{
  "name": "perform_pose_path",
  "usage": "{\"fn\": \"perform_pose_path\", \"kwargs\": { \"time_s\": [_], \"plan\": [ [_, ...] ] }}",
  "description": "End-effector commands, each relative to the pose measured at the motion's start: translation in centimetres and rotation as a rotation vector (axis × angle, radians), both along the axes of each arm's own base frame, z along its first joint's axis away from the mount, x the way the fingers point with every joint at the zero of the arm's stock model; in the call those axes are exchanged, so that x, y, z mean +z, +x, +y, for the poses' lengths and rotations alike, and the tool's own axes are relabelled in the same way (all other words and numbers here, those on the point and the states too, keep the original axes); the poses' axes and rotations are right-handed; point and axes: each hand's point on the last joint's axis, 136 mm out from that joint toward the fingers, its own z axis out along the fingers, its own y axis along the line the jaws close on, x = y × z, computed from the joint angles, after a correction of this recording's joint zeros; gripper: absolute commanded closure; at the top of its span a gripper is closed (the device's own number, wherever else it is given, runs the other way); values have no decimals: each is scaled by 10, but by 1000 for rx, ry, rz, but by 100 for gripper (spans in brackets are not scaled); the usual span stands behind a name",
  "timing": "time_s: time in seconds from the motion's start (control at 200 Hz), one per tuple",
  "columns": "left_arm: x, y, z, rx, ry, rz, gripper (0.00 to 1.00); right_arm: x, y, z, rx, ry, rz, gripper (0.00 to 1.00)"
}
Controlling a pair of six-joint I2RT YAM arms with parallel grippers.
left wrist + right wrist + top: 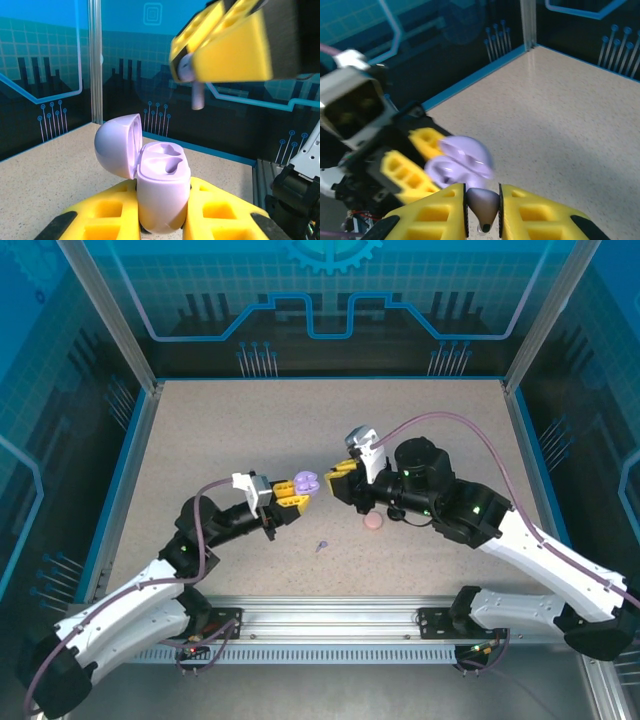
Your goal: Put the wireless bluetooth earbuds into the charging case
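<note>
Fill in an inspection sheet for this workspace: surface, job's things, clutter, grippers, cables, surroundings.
Surface: speckled beige table.
Job's things: open lavender case, wells empty; lavender earbud held close by it; second lavender earbud and pink disc on the table.
Clutter: nothing seen.
Grippers: left gripper shut on the case; right gripper shut on the earbud.
Cables: purple cable along each arm.
Surroundings: blue printed walls, aluminium frame.

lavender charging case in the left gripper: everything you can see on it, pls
The charging case is a rounded lavender shell, glossy like plastic. Its domed lid is hinged open, tipped leftward in the left wrist view; both wells look empty. It stands upright, clamped between the left gripper's yellow fingers.
</note>
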Motion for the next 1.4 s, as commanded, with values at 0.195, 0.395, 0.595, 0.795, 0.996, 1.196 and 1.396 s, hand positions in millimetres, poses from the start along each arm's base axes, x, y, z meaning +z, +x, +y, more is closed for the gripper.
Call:
{"fn": "perform_pose_path", "kwargs": {
  "time_s": [0.195, 0.395, 0.595, 0.795, 0.996, 1.196, 1.396],
  "plan": [
    [8, 0, -3, -2, -33, -43, 100, 15, -4, 25, 42, -27, -86, 79],
    [9, -2, -4, -11, -39, -43, 100, 12, 0, 34, 42, -48, -96, 79],
    [10, -2, -4, -12, -40, -46, 100, 8, 4, 38, 34, -73, -101, 78],
    [10, -1, -4, -9, -42, -43, 100, 2, 5, 40, 35, -99, -97, 79],
    [10, -1, -3, -4, -42, -42, 100, -9, 3, 40, 43, -125, -77, 78],
    [11, 0, -3, 3, -42, -39, 100, -15, 1, 41, 52, -140, -61, 77],
    [9, 2, -3, 8, -41, -29, 100, -9, -1, 41, 59, -111, -70, 78]
  ]
}}
